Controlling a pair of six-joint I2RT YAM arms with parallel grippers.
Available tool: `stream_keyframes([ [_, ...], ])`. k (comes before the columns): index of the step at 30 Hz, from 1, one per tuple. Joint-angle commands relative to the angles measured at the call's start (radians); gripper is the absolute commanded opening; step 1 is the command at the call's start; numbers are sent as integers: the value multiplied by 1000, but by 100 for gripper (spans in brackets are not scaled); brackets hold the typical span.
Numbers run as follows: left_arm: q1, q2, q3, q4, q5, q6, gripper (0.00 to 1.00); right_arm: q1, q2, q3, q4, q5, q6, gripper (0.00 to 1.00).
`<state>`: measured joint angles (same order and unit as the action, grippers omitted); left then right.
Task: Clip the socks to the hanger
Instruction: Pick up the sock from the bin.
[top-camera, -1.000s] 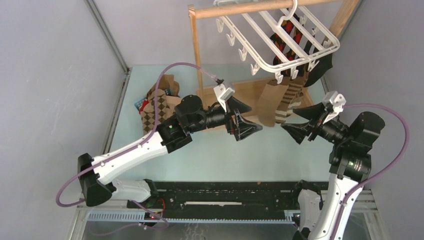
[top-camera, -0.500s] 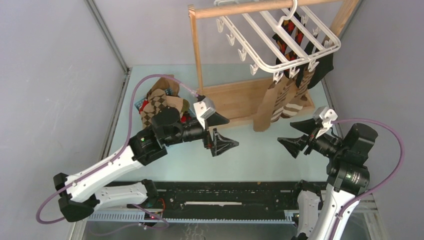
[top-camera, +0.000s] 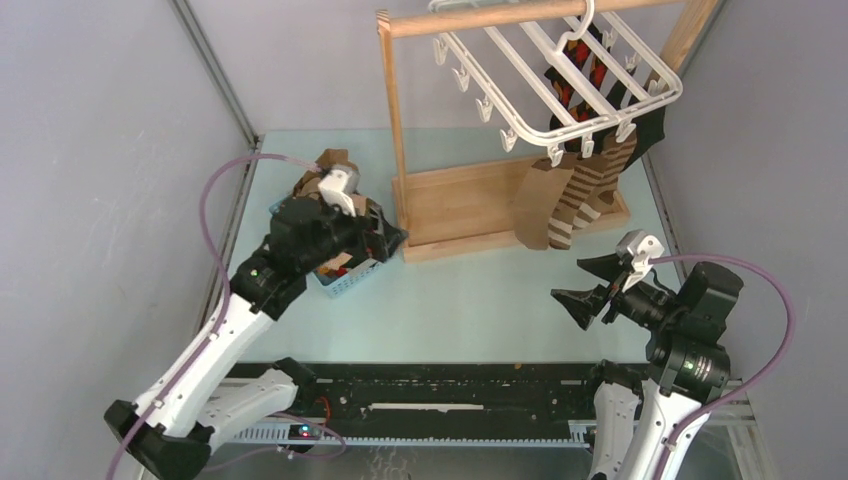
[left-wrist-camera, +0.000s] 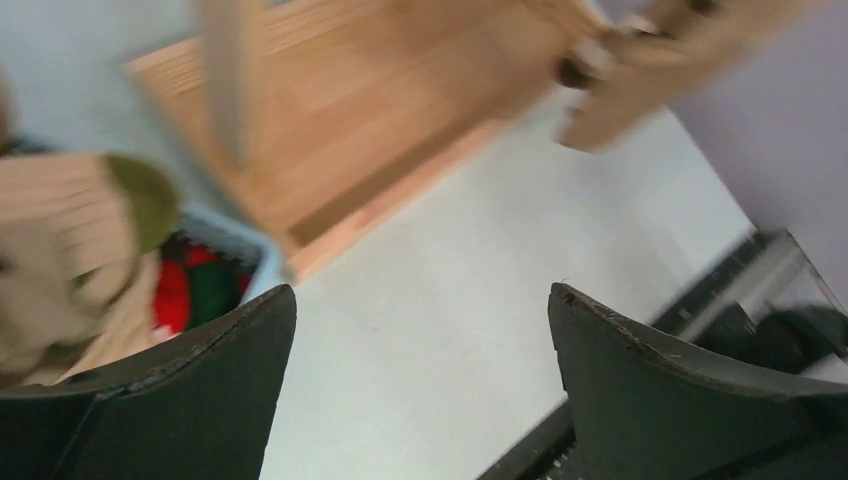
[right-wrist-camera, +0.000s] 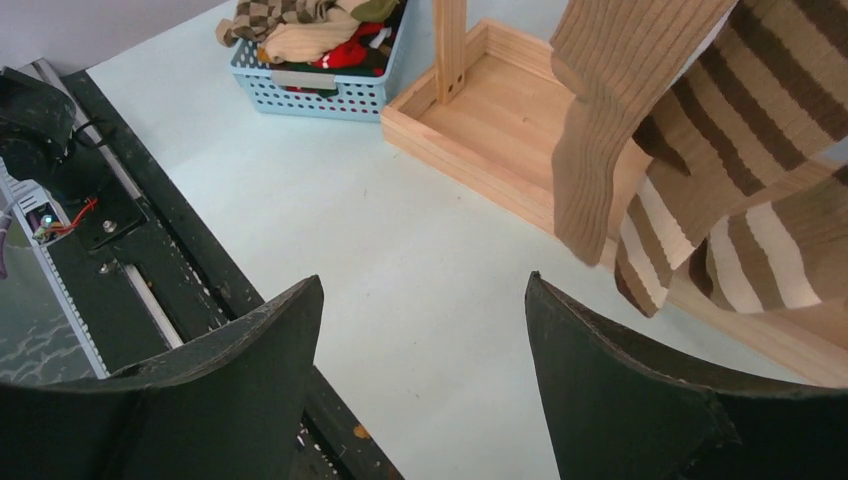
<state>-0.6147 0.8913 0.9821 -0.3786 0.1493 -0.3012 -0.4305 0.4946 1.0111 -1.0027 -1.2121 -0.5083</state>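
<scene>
The white hanger (top-camera: 560, 75) hangs by its hook from the wooden rail. Clipped along its near edge are a plain tan sock (top-camera: 535, 205) and brown striped socks (top-camera: 585, 190), with a black sock (top-camera: 650, 125) and a red-black argyle sock (top-camera: 585, 60) further back. More socks (top-camera: 322, 185) lie piled in the blue basket (top-camera: 350, 278). My left gripper (top-camera: 385, 237) hovers open over the basket's right side, nothing between its fingers (left-wrist-camera: 420, 295). My right gripper (top-camera: 572, 280) is open and empty below the tan sock (right-wrist-camera: 610, 120), well above the table (right-wrist-camera: 422, 280).
The wooden rail stand has a tray-like base (top-camera: 470, 205) and an upright post (top-camera: 392, 110) beside the basket. A black rail (top-camera: 450, 390) runs along the near table edge. Grey walls close in on both sides.
My left arm has swung left from the hanging socks to above the basket. My right gripper has drawn back toward the near edge and opened slightly. The hanging socks have swayed.
</scene>
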Motion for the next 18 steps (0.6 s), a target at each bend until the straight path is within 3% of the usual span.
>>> stream_keyframes([
  [1, 218, 20, 30, -100, 9, -67, 100, -4, -16, -21, -32, 28, -39, 82],
  [6, 493, 116, 104, -96, -16, -7, 100, -4, -14, -38, -59, 27, -68, 81],
  [9, 595, 239, 185, -94, -1, 119, 97, -2, 2, -43, -63, 25, -88, 81],
  [13, 660, 423, 332, -124, 41, 283, 93, 3, 27, -42, -60, 25, -100, 80],
  [18, 661, 629, 538, -247, -40, 482, 93, 19, 58, -44, -68, 40, -129, 80],
])
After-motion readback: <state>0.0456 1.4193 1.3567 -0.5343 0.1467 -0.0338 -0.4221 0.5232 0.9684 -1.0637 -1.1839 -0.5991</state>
